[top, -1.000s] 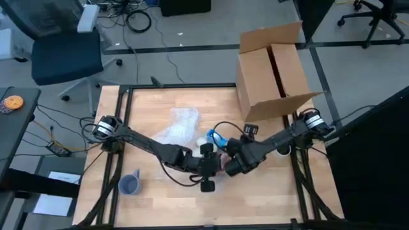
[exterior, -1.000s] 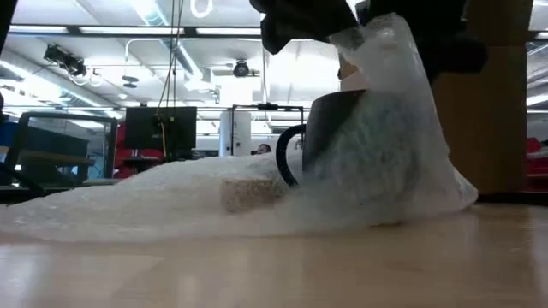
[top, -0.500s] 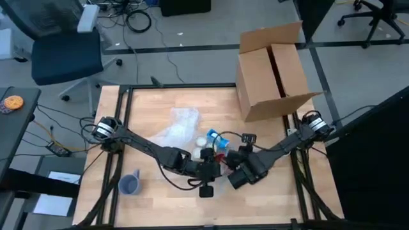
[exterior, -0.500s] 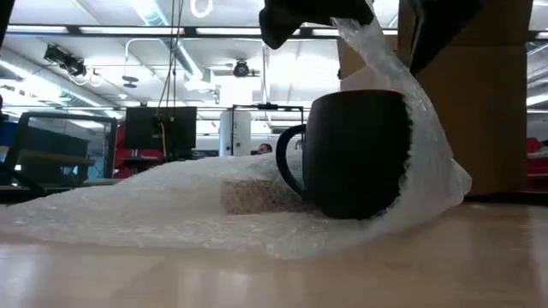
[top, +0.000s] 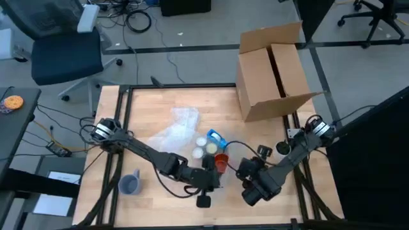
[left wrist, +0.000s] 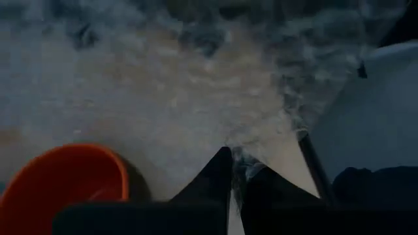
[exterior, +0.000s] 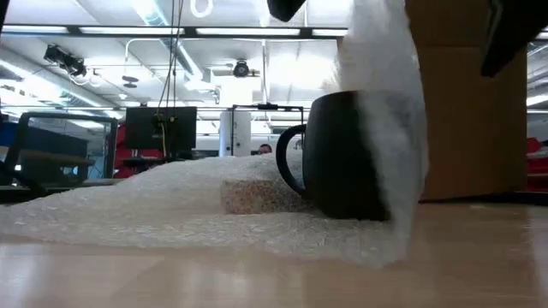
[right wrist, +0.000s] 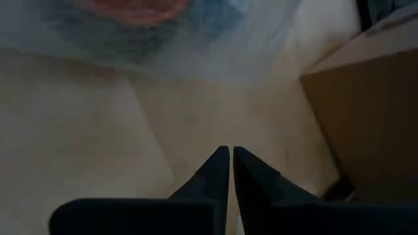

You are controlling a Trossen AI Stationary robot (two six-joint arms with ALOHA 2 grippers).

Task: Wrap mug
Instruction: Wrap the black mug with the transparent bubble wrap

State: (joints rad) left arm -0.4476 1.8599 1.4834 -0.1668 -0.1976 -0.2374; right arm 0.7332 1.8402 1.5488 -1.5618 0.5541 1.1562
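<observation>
A dark mug (exterior: 342, 154) with an orange inside (top: 220, 163) stands upright on a sheet of bubble wrap (exterior: 171, 201), its handle toward the table's left. The wrap spreads toward the far left (top: 177, 126). One part rises as a curtain (exterior: 390, 111) past the mug's right side. My left gripper (top: 211, 174) is above the mug's near side, shut on that raised part. My right gripper (top: 244, 172) is off to the mug's near right, shut, with nothing between its fingers (right wrist: 228, 156). My left gripper pinches the raised part of the bubble wrap (left wrist: 243, 162) between its two fingers, coming from above. One layer or several, I cannot tell. The wrap hangs down from the hold along the mug's right side, while the rest lies on the table under the mug.
An open cardboard box (top: 275, 70) stands at the far right. A grey cup (top: 130, 184) sits near the near left edge. Two white round things (top: 204, 145) and a blue thing (top: 217, 136) lie just beyond the mug. Bare wood (top: 281, 198) shows at the near right.
My right gripper has drawn back from the mug toward the table's near right. My left gripper has shifted a little toward the near edge, still holding the wrap. The wrap, which draped over the mug's front, now hangs as a narrow curtain at its right, baring the mug.
</observation>
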